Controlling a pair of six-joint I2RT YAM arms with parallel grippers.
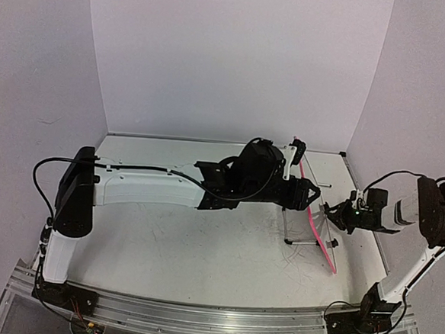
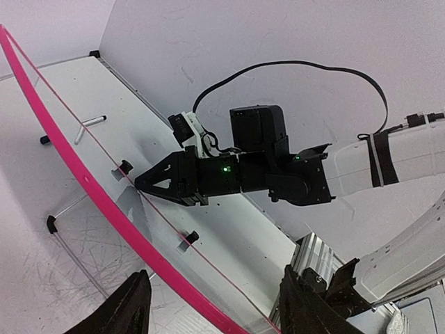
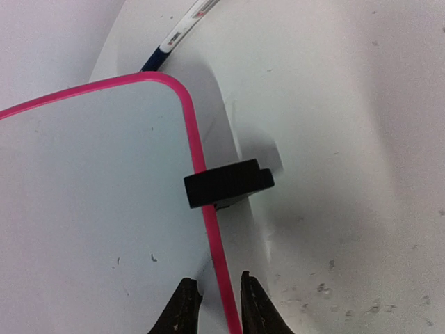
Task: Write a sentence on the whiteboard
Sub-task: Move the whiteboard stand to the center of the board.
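Pinching whiteboard [image 3: 90, 209] edge betw. R jaws; L jaws spread nearby.

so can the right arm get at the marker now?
Probably not: the right gripper is clamped on the whiteboard by its frame, and the marker lies on the tabletop past its far corner. It would have to let go first; otherwise the way looks free.

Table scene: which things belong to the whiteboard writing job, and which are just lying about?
Job: small glossy white pink-framed whiteboard; blue-and-white marker pen; right gripper pinching the board's frame.
Lying about: faint grey scribbles on the large white tabletop.
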